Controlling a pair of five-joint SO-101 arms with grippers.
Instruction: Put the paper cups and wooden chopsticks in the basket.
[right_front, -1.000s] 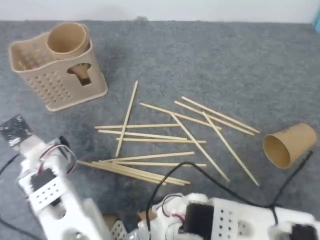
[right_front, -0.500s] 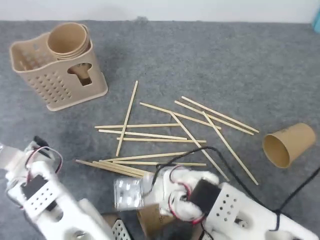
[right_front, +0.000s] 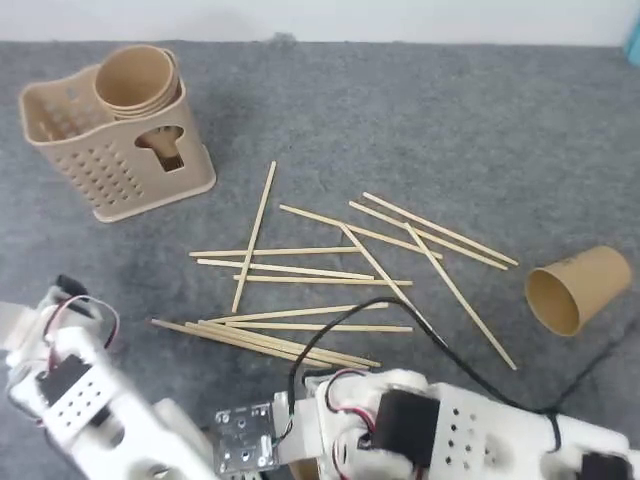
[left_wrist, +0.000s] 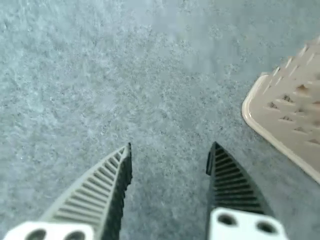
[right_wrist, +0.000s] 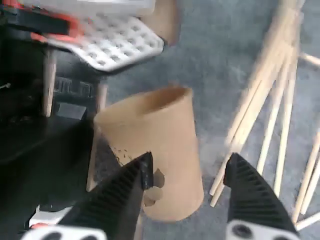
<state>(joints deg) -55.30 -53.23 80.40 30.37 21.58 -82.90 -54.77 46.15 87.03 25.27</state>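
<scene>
Basket (right_front: 110, 165) at far edge, chopsticks (right_front: 290, 270) scattered centrally

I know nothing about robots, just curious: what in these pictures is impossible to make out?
High view: the stacked cups and the wall of the basket hide its floor; the cup count is unclear.
High view: the right arm covers the loose cup beside the right end effector.
Right wrist view: the chopsticks are blurred, uncountable.
Left wrist view: the basket is cut off by the picture's edge.
</scene>
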